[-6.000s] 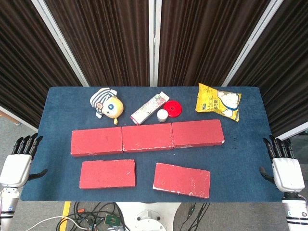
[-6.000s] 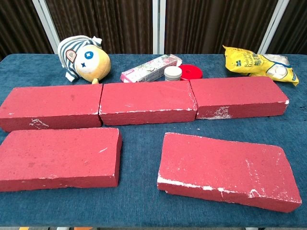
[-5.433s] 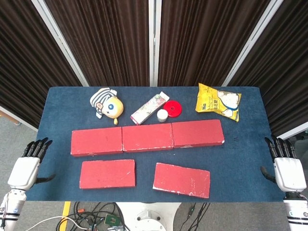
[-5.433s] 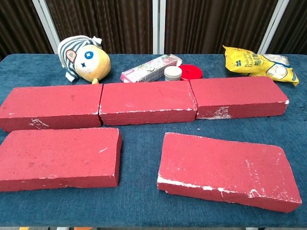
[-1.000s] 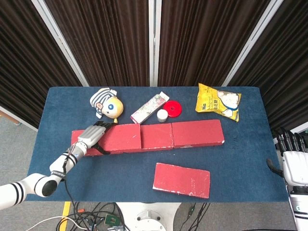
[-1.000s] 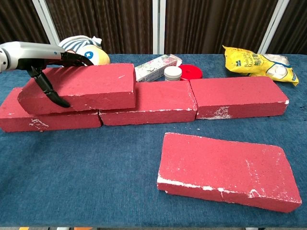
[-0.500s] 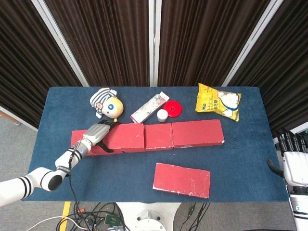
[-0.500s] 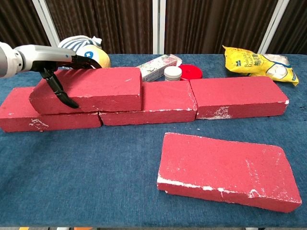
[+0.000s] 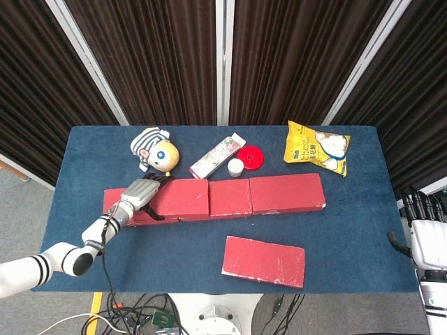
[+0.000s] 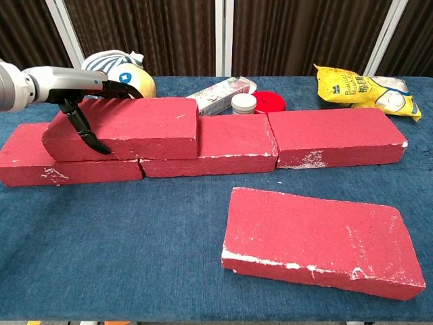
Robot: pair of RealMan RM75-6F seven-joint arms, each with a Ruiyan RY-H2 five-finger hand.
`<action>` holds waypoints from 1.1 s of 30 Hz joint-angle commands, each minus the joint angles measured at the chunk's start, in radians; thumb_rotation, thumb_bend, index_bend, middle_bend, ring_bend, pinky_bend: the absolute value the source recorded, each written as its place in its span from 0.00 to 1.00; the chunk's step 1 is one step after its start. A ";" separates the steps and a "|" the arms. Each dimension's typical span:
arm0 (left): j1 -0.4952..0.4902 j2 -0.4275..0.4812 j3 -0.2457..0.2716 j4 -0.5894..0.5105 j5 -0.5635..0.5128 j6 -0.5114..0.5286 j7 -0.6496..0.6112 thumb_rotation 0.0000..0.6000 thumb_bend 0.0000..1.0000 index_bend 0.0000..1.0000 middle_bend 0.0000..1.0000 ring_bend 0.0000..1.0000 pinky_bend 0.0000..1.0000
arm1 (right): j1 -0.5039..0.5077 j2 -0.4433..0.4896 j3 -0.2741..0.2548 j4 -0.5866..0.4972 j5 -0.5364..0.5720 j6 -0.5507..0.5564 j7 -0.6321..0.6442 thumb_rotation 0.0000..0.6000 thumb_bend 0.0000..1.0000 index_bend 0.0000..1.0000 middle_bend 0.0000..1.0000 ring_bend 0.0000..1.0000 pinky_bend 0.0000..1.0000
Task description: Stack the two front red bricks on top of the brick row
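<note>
Left robot hand (image 10: 84,101) grips stacked brick (image 10: 125,127) lying on left end of brick row (image 10: 270,142). Second front brick (image 10: 318,240) flat on bench (image 10: 135,257), near right. Right robot hand (image 9: 426,234) off bench's right edge, fingers apart, holding nothing.

Yellow snack bag (image 10: 365,91) print too small to read (pink box (image 10: 220,95) likewise)
</note>
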 commanded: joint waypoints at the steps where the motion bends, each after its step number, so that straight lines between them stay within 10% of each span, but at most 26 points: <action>1: -0.004 -0.002 0.001 -0.001 -0.010 0.000 0.001 1.00 0.09 0.11 0.27 0.23 0.00 | 0.000 0.001 0.001 0.001 0.003 -0.001 0.002 1.00 0.21 0.00 0.00 0.00 0.00; 33: -0.028 0.005 0.029 -0.085 -0.181 0.097 0.148 1.00 0.09 0.11 0.28 0.23 0.00 | 0.010 -0.016 -0.004 0.037 0.017 -0.037 0.034 1.00 0.21 0.00 0.00 0.00 0.00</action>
